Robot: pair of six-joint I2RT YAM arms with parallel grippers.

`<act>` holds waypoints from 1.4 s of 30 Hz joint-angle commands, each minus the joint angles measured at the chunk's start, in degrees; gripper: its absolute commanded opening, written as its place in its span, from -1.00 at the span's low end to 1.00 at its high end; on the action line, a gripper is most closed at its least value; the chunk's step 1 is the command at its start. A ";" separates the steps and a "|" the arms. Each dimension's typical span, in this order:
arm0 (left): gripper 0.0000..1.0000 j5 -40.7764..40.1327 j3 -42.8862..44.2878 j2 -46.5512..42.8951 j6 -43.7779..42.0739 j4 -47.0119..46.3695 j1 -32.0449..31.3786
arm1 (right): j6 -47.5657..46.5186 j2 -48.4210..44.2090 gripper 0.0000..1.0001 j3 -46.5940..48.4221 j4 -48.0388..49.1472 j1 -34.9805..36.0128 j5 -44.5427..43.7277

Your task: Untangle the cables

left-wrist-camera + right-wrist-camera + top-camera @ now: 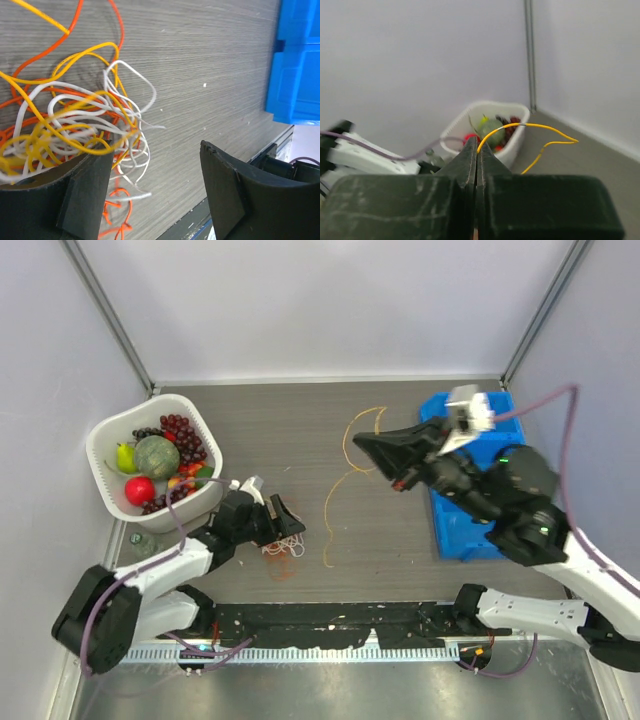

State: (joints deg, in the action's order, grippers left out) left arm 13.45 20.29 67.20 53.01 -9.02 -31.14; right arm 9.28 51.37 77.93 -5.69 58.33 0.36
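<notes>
A tangle of thin white, orange and yellow cables [283,548] lies on the table at the front left. In the left wrist view the tangle [75,125] lies at and over the left finger [75,195]. My left gripper [276,524] is open, its jaws wide apart, with only stray white and orange loops between them [155,170]. My right gripper [362,444] is raised over the table's middle and shut on a yellow cable [520,127], which leaves the tips [476,146]. The same yellow cable [338,490] hangs in a long curve below it.
A white basket [108,440] of fruit stands at the left, also in the right wrist view [512,145]. A blue tray [460,530] lies at the right under the right arm and shows in the left wrist view [295,65]. Walls close the back and sides.
</notes>
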 commanded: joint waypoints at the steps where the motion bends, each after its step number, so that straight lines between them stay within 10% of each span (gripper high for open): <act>1: 0.50 -3.26 0.79 -11.54 -3.18 8.83 0.29 | -0.50 4.60 -0.99 -11.19 -3.97 0.21 -11.77; 12: 0.68 -2.90 10.02 -32.39 -6.87 25.62 0.37 | 14.53 7.51 -0.99 -28.89 -13.37 -0.23 -25.85; 23: 0.70 0.34 8.71 -29.33 -5.21 19.93 0.37 | 14.72 -6.46 -0.99 -23.36 -26.74 -0.23 -37.09; 31: 0.73 3.77 7.74 -27.73 -2.92 17.63 0.37 | 17.96 4.42 -0.98 -27.83 -19.62 -0.23 -28.23; 34: 0.73 3.07 7.92 -29.93 -3.09 19.38 0.29 | 20.08 8.47 -0.99 -25.82 -26.35 -0.14 -38.36; 42: 0.70 3.41 4.93 -27.58 -2.74 15.19 0.37 | 11.39 -6.10 -0.97 -20.71 -27.46 -0.23 -39.31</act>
State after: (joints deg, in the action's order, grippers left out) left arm 15.49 27.24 36.47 49.41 11.84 -31.00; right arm 25.02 54.57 52.71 -36.58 58.04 -37.34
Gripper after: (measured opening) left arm 0.859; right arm 0.030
